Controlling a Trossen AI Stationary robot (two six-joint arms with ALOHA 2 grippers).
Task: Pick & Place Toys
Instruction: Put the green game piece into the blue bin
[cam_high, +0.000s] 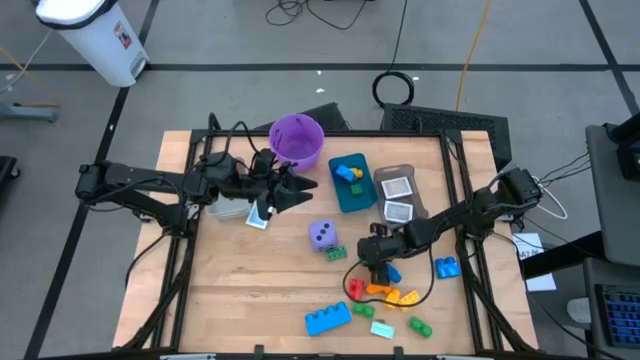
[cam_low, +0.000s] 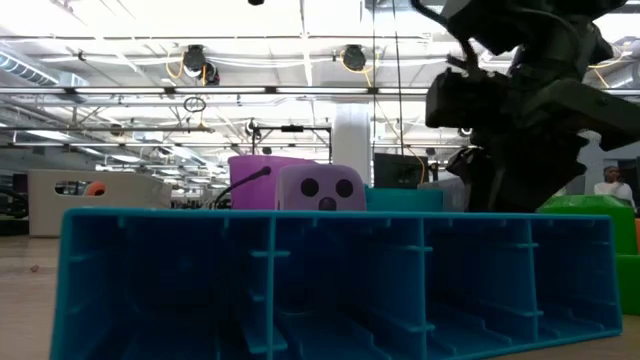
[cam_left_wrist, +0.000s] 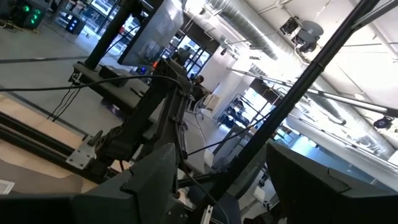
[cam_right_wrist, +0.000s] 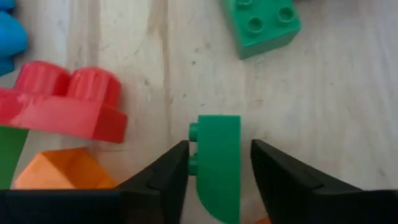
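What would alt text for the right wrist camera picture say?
The right hand straddles a small green brick on the wooden table, one dark finger on each side. A red brick, an orange piece and another green brick lie nearby.

purple dotted die (cam_high: 322, 234): upright on the desk near its centre, a small green plastic brick (cam_high: 335, 251) touching it at 5 o'clock.
long blue plastic brick (cam_high: 328, 319): on its side, at the desk's 6 o'clock.
red plastic brick (cam_right_wrist: 62, 106): studs sideways, beside an orange plastic piece (cam_right_wrist: 59, 169).
narrow green plastic brick (cam_right_wrist: 219, 168): on edge.
square green studded brick (cam_right_wrist: 260, 23): flat, well apart.
small blue brick (cam_high: 447, 266): at 4 o'clock.
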